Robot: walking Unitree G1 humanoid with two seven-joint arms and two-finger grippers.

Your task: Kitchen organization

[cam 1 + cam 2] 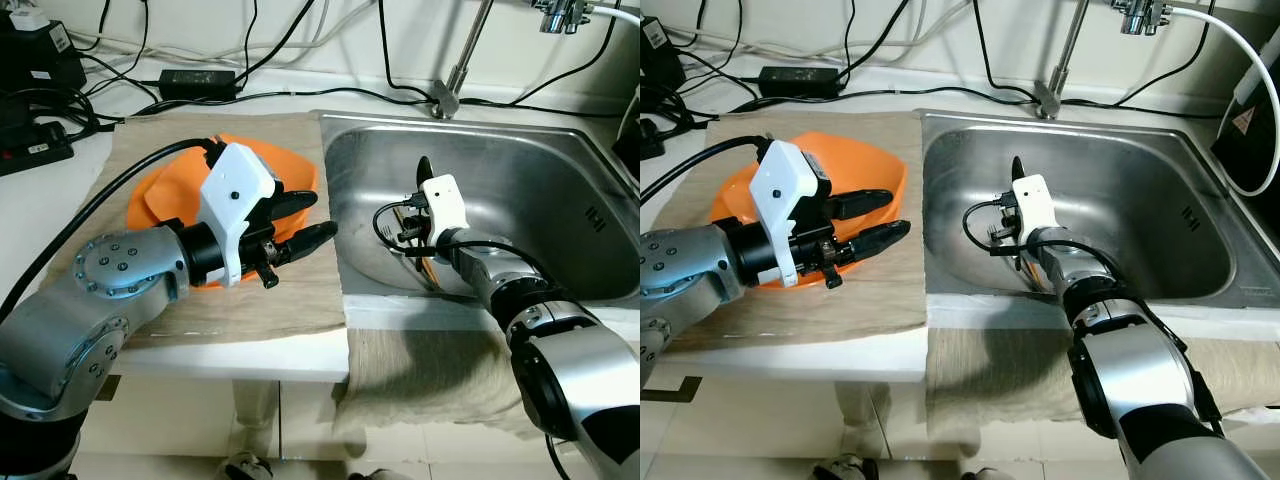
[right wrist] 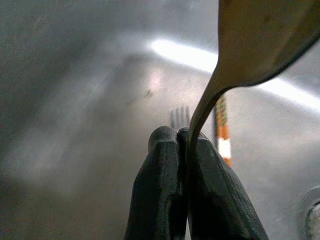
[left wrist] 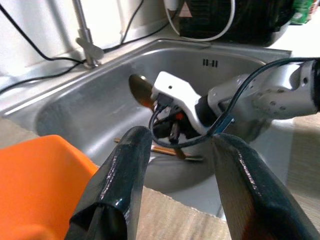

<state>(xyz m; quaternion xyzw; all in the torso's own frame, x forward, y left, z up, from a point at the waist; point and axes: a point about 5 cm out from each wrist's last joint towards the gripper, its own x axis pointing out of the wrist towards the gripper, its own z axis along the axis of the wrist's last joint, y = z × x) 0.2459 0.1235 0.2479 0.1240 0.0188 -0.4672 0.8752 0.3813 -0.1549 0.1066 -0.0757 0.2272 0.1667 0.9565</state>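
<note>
Steel spoon (image 2: pixel 260 40) pinched in the right gripper (image 2: pixel 186 145) should lift clear of the sink (image 1: pixel 560 150) toward the orange plastic bowl (image 1: pixel 875 165), left gripper (image 1: pixel 305 222) open.

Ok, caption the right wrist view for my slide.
Right gripper pinching a spoon by its handle above the steel sink.

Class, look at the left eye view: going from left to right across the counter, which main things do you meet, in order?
Orange bowl → left gripper → spoon held in the right gripper → far right wall of the sink.
</note>
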